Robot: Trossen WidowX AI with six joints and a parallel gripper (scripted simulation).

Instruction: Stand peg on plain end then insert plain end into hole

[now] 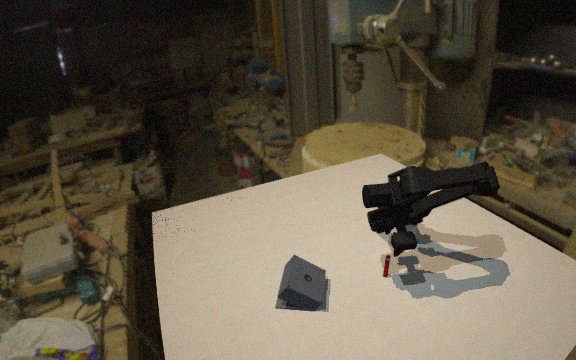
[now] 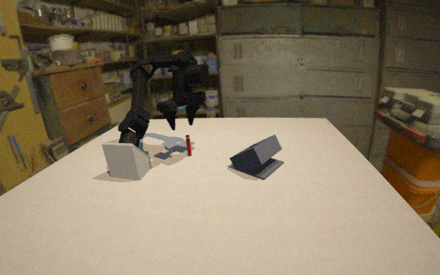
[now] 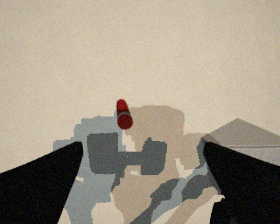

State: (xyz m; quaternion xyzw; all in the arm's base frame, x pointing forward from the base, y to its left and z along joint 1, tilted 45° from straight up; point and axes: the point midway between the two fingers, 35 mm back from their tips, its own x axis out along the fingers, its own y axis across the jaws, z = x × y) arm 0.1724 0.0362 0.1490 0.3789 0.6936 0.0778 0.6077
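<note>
The red peg (image 1: 386, 266) (image 2: 188, 145) (image 3: 123, 115) stands upright on the white table (image 1: 248, 230) (image 2: 220, 214), free of the gripper. Its white band is too small to make out. My gripper (image 1: 402, 243) (image 2: 182, 124) (image 3: 145, 148) is open and empty. It points down and hangs above the table, a little behind and to one side of the peg. The dark sloped panel (image 1: 302, 284) (image 2: 256, 154) stands apart from the peg, with its hole (image 1: 307, 278) showing in the top view.
A light grey box (image 2: 125, 161) (image 3: 244, 133) stands at the arm's base, close to the peg. The table edges drop off to a cluttered workshop on all sides.
</note>
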